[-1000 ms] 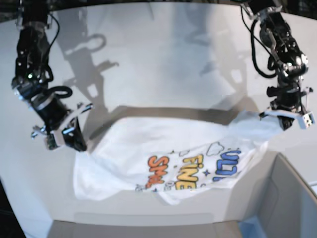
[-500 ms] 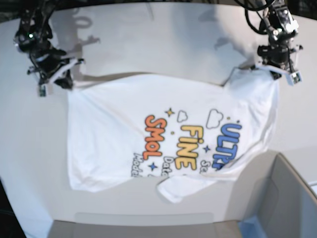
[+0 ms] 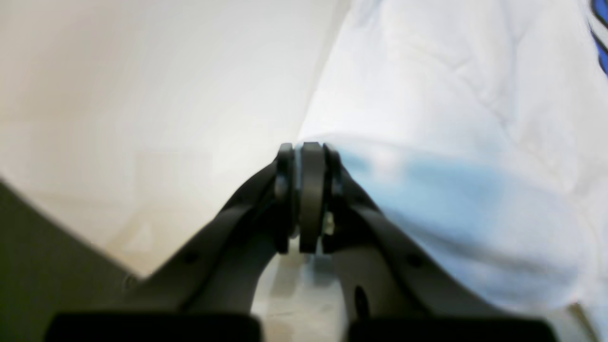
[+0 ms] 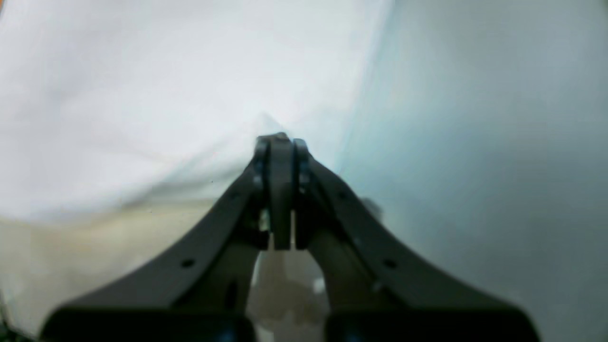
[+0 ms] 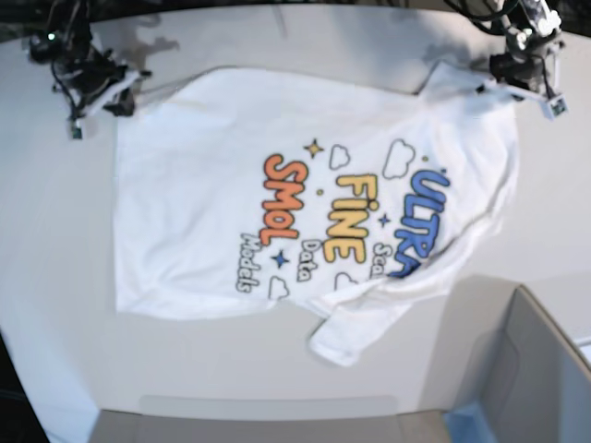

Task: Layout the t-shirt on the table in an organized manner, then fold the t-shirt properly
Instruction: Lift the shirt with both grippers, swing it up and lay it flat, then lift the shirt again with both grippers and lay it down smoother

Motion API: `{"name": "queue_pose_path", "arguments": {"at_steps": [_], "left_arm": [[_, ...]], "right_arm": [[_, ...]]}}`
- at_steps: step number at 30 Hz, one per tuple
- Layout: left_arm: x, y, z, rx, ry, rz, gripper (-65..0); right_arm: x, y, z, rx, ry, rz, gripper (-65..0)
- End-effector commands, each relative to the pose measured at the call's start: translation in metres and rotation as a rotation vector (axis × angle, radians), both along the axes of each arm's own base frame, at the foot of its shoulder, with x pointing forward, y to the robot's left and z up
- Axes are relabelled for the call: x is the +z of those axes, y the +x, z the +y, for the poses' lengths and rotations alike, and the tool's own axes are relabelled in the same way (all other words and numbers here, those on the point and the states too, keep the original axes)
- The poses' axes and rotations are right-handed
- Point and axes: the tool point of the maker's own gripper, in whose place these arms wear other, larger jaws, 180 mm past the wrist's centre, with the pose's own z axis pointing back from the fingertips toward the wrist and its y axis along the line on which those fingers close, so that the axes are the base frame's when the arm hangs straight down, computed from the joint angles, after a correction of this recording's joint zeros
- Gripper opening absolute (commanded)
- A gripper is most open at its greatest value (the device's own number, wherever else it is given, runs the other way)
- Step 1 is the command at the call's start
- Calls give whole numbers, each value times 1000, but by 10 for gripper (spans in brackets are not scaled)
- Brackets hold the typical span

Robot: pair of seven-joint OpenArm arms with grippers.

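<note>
1. The t-shirt [image 5: 277, 185]: white, print side up, stretched over the middle of the table [image 5: 55, 305], its far edge held up by both grippers. The print reads ULTRA, FINE and SMOL in blue, yellow and orange, with stars and clouds, the letters running sideways in the base view. One sleeve [image 5: 355, 332] lies rumpled at the near edge of the cloth.
2. Right gripper [image 5: 115, 97]: at the shirt's far corner on the base view's left. The jaws are pressed together on the cloth edge, which the wrist view shows pinched at the tips [image 4: 280, 142].
3. Left gripper [image 5: 517, 78]: at the far corner on the base view's right. The jaws are closed on a fold of the shirt [image 3: 427, 142].
4. The table: plain white, bare around the shirt.
5. Grey bin [image 5: 536, 369]: at the near right corner, well apart from both grippers.
</note>
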Motion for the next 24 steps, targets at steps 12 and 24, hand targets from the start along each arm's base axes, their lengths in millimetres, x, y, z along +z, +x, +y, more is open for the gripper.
{"name": "queue_pose_path", "arguments": {"at_steps": [12, 24], "left_arm": [[11, 42, -26, -96, -15, -91, -650], [167, 291, -84, -329, -30, -607, -650]], "right_arm": [[28, 43, -4, 10, 8, -144, -650], [181, 222, 7, 214, -119, -560, -650]]}}
